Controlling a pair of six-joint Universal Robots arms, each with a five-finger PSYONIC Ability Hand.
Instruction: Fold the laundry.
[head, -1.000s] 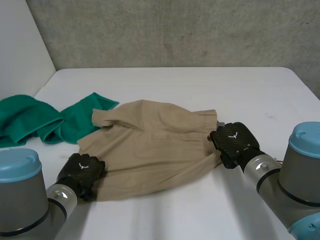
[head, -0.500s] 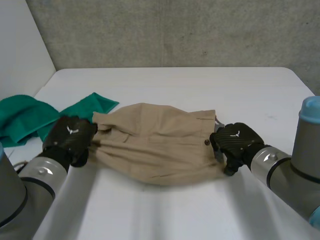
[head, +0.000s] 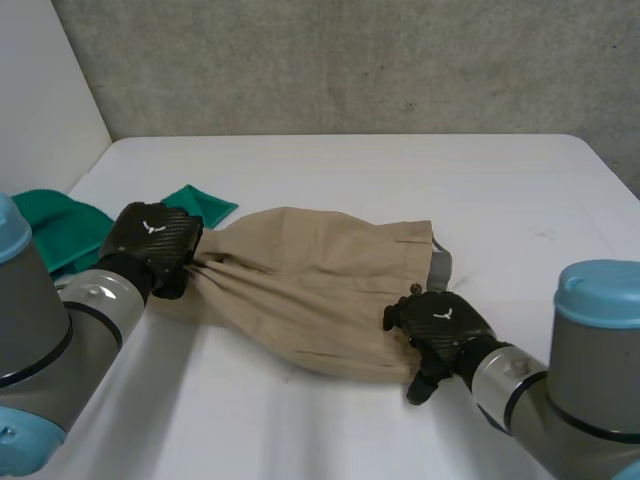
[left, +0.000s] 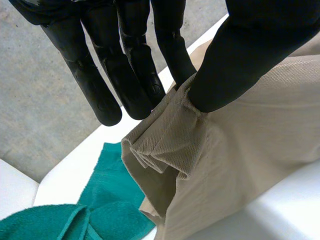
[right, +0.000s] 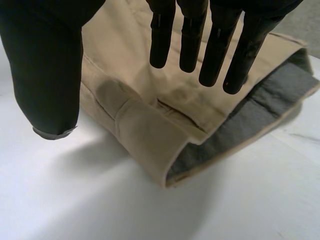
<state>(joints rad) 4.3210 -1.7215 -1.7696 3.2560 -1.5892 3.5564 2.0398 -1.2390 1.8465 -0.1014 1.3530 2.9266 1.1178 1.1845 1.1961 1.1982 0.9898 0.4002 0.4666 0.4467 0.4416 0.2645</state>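
A tan pair of shorts (head: 320, 280) lies in the middle of the white table (head: 400, 170). Its waistband with grey lining (right: 250, 115) points to the right. My left hand (head: 150, 240) is at the cloth's far left end. There the thumb and fingers (left: 125, 75) pinch a bunched fold of tan cloth (left: 165, 140). My right hand (head: 435, 325) hovers over the near right corner by the waistband. Its fingers (right: 215, 45) are straight and spread from the thumb, holding nothing.
A green towel (head: 60, 225) lies crumpled at the table's left edge, just behind my left hand, and appears below the pinched fold as green towel (left: 100, 200). A grey wall stands behind the table.
My left hand closed on the near left edge and carried it up to the far left, lifting that end of the shorts. My right hand let go of the right edge and moved nearer.
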